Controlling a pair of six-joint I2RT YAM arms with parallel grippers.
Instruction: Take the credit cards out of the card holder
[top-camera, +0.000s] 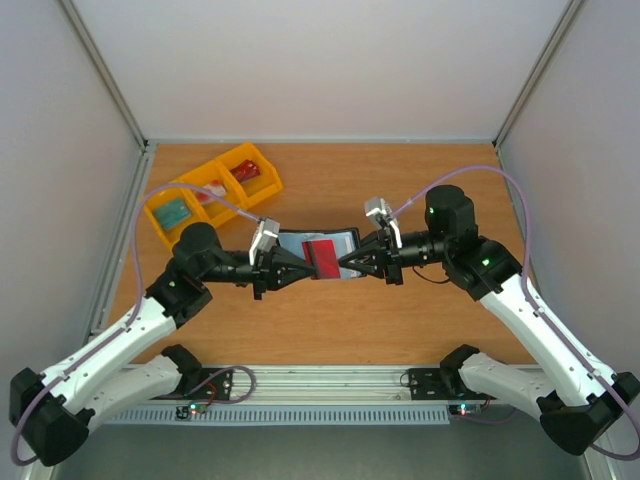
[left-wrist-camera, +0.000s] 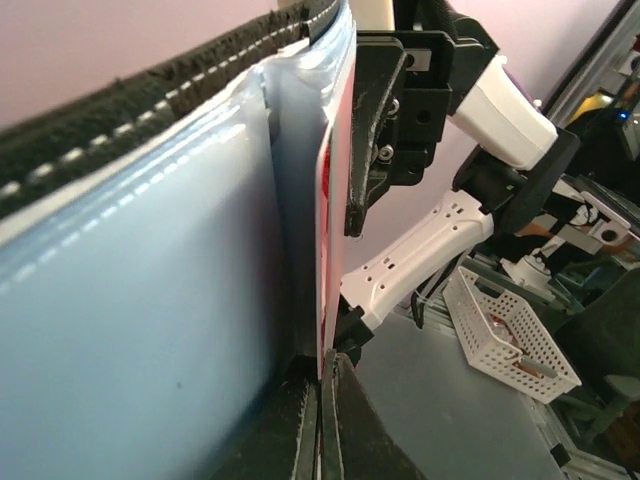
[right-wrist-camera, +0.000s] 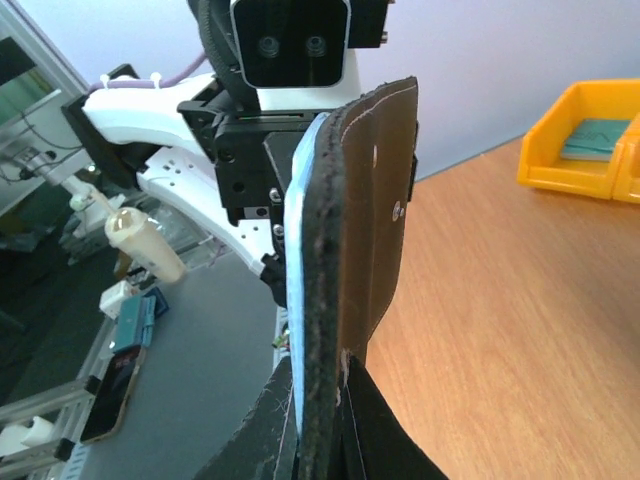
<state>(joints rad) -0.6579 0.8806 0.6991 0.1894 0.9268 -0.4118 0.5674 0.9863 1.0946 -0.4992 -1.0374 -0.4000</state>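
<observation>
1. Worktop (top-camera: 400, 320): a brown wooden surface with pale walls on 3 sides. Both arm bases sit at its near edge.
2. Left arm (top-camera: 150, 310) and right arm (top-camera: 520, 300): each reaches inward, and the 2 meet nose to nose over the middle of the worktop.
3. Yellow bins (top-camera: 265, 188): a joined row at the far-left corner of the worktop, close beside the left arm. 1 compartment holds a teal item and the others hold red items.
4. Card holder (top-camera: 297, 243): spread open between the 2 arms at the centre of the worktop, with the grey-blue lining facing up in the top view. The right wrist view shows its dark outer face and stitched edge (right-wrist-camera: 365, 230). The left wrist view shows its pale plastic pockets (left-wrist-camera: 150, 300).
5. Left tool (top-camera: 298, 263): fingers pressed together, pinching the edge of the credit card. In its own view (left-wrist-camera: 322, 385) the card edge runs down into the pinch.
6. Right tool (top-camera: 347, 262): fingers pressed together, pinching the right flap of the card holder (right-wrist-camera: 325, 395).
7. Credit card (top-camera: 322, 254): red with a dark band. It lies tilted on the lining between the 2 tools. It is seen edge-on against the pocket in the left wrist view (left-wrist-camera: 324, 230).
</observation>
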